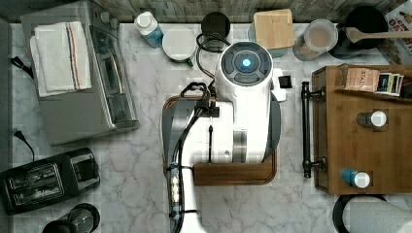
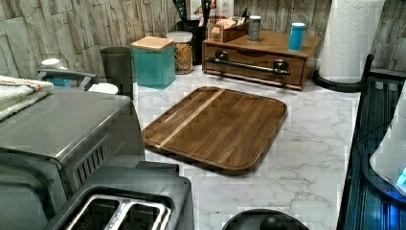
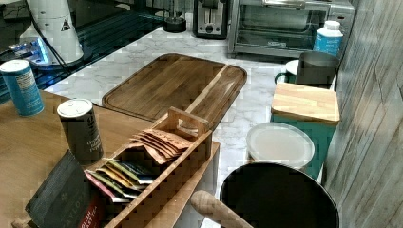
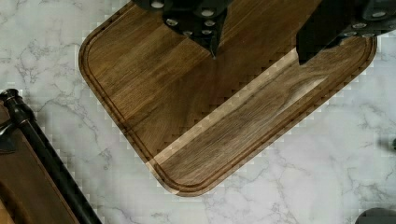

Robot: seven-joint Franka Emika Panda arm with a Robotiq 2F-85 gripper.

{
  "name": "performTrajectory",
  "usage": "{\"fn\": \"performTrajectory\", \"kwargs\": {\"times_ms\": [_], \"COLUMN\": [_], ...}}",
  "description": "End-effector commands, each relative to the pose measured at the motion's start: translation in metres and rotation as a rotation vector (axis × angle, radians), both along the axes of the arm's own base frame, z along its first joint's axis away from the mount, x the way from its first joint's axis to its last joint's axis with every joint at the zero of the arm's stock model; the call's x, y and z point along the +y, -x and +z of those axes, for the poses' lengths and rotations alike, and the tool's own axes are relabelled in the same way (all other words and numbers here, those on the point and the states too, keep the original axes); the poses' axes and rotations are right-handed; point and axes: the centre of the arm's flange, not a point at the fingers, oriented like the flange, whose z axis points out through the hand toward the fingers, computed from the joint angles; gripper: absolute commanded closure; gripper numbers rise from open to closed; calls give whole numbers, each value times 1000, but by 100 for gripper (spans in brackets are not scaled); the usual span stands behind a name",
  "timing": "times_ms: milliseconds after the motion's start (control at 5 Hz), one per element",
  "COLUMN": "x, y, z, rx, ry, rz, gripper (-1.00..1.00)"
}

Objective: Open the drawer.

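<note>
so right now my gripper (image 4: pixel 257 53) hangs over the cutting board (image 4: pixel 205 107), fingers (image 4: pixel 198 21) partly open with nothing between them. the drawer (image 2: pixel 253 67) is shut, sitting flush in the wooden cabinet (image 1: pixel 384 141) just past the board's far short edge, with a strip of marble counter (image 4: pixel 327 163) between board and drawer front.

the thing to grab is the black bar handle (image 1: pixel 305 128) running across the drawer front. in the wrist view i can see one end of it (image 4: pixel 44 154) off to the side of the board, so i reckon i'm not lined up yet.

my take on doing this well: move off the board toward the middle of the bar, not an end, so the drawer doesn't rack sideways when i pull. turn the wrist so the fingers straddle the bar across its width, drop to bar height, close firmly, then pull straight back toward the board, level with the counter. the two shakers (image 2: pixel 296 36) and the tea rack (image 3: pixel 157 166) on the cabinet top look tippy, so a slow, steady pull seems smart, and the cabinet itself may slide.
</note>
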Motion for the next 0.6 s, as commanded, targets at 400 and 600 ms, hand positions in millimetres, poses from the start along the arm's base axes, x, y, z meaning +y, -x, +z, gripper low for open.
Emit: {"fn": "performTrajectory", "kwargs": {"times_ms": [400, 600], "x": [-18, -55], "y": [16, 23], "z": [-12, -22], "rx": [6, 17], "ry": [21, 1], "rz": [187, 335], "gripper": [-100, -100]}}
